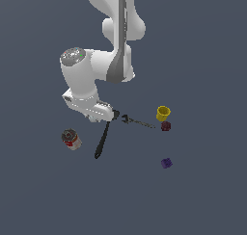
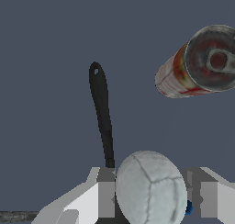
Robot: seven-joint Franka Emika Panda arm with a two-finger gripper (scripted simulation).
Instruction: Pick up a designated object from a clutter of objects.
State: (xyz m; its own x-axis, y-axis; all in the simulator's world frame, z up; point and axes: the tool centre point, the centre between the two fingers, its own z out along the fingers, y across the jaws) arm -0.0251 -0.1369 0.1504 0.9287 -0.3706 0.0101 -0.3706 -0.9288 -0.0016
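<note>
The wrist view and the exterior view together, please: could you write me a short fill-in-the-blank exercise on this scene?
1. In the wrist view, the white ball sits between the two gripper ____.
2. The spatula on the floor is ____ in colour.
3. In the exterior view, the cup beside the dark red block is ____.
4. The red-labelled can lies towards the exterior view's ____ of the spatula.

Missing words: fingers; black; yellow; left

We see a white seamed ball [image 2: 150,187], black spatula [image 2: 102,113], red-labelled can [image 2: 197,62], yellow cup [image 1: 163,113], purple block [image 1: 166,163].
</note>
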